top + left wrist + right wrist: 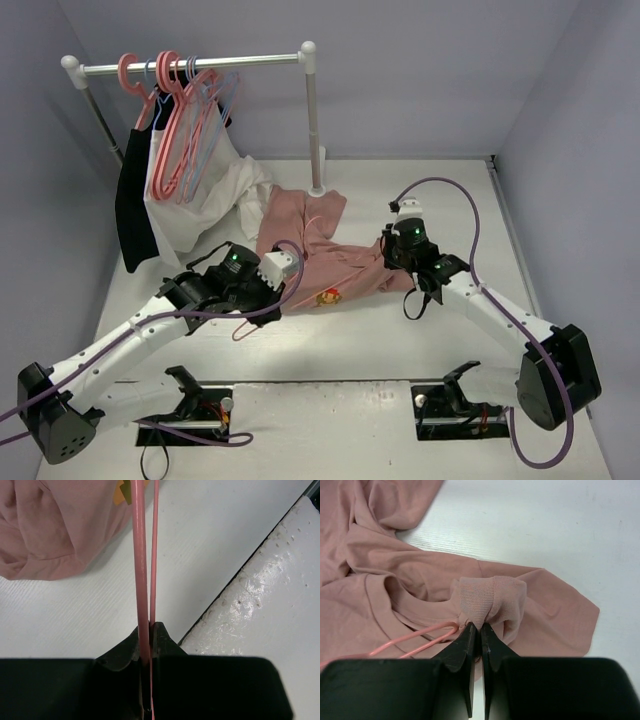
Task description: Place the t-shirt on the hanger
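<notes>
The salmon-pink t-shirt (pixel 320 245) lies crumpled on the table's middle, its small orange print (pixel 328 297) facing up. The thin pale-pink hanger (pixel 141 555) runs from my left gripper (pixel 149 630) toward the shirt, and its other end curls in front of the gripper. My left gripper (pixel 283 290) is shut on the hanger's thin bars. My right gripper (pixel 480 627) is shut on a pinched fold of the ribbed collar (pixel 490 597) of the t-shirt (pixel 420 580). One rounded end of the hanger (pixel 420 637) lies inside the neck opening, just left of the right fingers.
A clothes rack (pixel 195 66) stands at the back left with coral hangers (pixel 175 130), pale blue hangers, a white garment (pixel 215 195) and a black garment (pixel 135 215). Its right post (pixel 313 120) rises just behind the shirt. A white board (pixel 270 595) lines the near edge.
</notes>
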Motion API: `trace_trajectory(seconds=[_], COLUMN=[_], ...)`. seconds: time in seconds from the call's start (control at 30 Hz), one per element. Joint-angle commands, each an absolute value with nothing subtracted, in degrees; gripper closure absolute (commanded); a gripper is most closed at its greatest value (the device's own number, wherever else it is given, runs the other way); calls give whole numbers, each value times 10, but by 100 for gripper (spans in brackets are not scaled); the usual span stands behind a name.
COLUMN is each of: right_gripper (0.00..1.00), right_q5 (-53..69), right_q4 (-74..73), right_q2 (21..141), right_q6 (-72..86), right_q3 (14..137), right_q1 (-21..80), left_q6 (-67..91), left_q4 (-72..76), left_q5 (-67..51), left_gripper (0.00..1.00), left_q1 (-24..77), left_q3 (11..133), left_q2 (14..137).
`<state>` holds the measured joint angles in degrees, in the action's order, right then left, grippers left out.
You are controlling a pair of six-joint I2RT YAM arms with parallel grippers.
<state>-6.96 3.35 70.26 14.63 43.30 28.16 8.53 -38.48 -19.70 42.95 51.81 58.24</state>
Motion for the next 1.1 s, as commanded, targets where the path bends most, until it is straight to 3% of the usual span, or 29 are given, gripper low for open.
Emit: trace_trajectory(seconds=[0.0, 0.53, 1.07], right_gripper=[99, 97, 95], right_q5=[-50, -21, 28], right_q4=[32, 10, -60], right_q2=[690, 673, 651], right_q6=[119, 81, -77], right_q3=[464, 487, 634], right_q1=[281, 282, 331], left_q6=[85, 113, 132], left_q4=[-351, -309, -214], left_q5=[-212, -271, -314], left_gripper=[100, 100, 100], left_q1=[435, 435, 457], left_q3=[560, 557, 618], left_q2=[581, 594, 634])
